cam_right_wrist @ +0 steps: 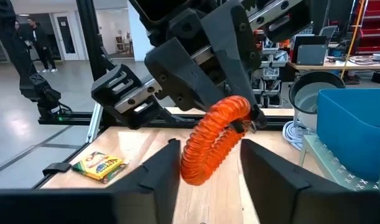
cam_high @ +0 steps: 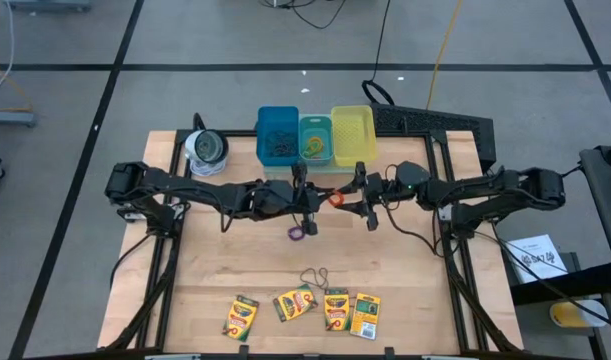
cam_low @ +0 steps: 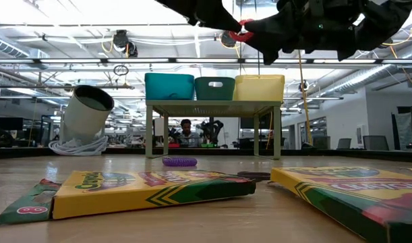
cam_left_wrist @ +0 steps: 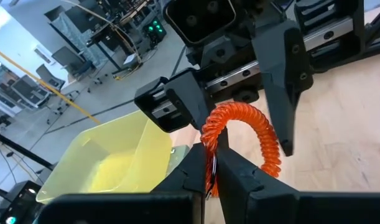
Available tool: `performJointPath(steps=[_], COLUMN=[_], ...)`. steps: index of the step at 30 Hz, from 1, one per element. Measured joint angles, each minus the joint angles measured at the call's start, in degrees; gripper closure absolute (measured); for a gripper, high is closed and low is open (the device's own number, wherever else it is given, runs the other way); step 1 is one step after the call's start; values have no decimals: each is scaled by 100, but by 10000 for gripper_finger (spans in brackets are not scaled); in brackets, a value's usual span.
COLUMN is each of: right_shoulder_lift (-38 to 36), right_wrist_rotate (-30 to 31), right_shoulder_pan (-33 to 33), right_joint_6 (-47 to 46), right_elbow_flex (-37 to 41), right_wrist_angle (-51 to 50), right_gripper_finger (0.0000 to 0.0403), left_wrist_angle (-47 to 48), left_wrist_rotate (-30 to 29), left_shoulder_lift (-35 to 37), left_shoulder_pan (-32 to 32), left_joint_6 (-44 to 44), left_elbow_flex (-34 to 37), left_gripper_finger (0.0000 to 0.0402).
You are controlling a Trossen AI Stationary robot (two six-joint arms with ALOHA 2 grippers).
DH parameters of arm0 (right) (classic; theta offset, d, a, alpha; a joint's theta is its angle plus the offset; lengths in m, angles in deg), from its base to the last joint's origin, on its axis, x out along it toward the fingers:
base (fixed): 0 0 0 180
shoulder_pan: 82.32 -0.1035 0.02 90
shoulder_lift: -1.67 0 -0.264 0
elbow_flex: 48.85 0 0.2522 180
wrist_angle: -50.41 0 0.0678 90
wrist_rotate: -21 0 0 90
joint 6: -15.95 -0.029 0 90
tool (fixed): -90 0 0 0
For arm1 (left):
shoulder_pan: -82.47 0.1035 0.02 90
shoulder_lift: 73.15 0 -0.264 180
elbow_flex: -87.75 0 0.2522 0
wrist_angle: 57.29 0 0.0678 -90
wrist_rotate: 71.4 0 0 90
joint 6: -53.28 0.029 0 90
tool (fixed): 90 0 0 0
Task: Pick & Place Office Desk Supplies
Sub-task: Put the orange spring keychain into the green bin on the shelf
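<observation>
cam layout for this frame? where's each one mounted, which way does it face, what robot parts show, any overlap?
High: overhead, straight down; both arms, wooden table.
Low: table height, level toward the blue, teal and yellow plastic bins; arms enter from above.
Left wrist: past left gripper, shut on the coiled orange ring band; right gripper beyond.
Right wrist: past right gripper, fingers either side of the band; left gripper beyond.
Shared: both wrist views show the band.

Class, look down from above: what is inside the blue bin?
The blue bin holds a dark tangle of small thin items; their exact kind cannot be told, and anything underneath them is covered.
</observation>
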Motion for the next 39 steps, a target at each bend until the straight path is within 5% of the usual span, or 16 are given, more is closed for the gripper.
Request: performJointPath(steps=[7, 13, 25, 32, 39], right_shoulder_lift=[-24, -25, -25, -23, -23], right_wrist_rotate=[0, 0, 4, -9, 73], right_shoulder_pan=[13, 119, 364, 574, 745], right_joint_6=[42, 137, -170, -560, -19], right_elbow_flex=[-4, -4, -7, -349, -1357], right_wrist_angle=[-34, -91, -294, -259, -1783], right_gripper_finger=[335, 390, 374, 380, 373], left_wrist_angle=[-27, -71, 551, 2335, 2678], left_wrist_rotate=[-23, -158, -500, -1760, -1917], left_shoulder_lift=[0, 0, 730, 1559, 1934], left_shoulder_pan=[-2, -16, -307, -274, -247], left_joint_6=[-53, -648, -1509, -2784, -3406], left_elbow_flex=[0, 0, 2, 1, 558], left_gripper_finger=[356, 299, 152, 145, 153])
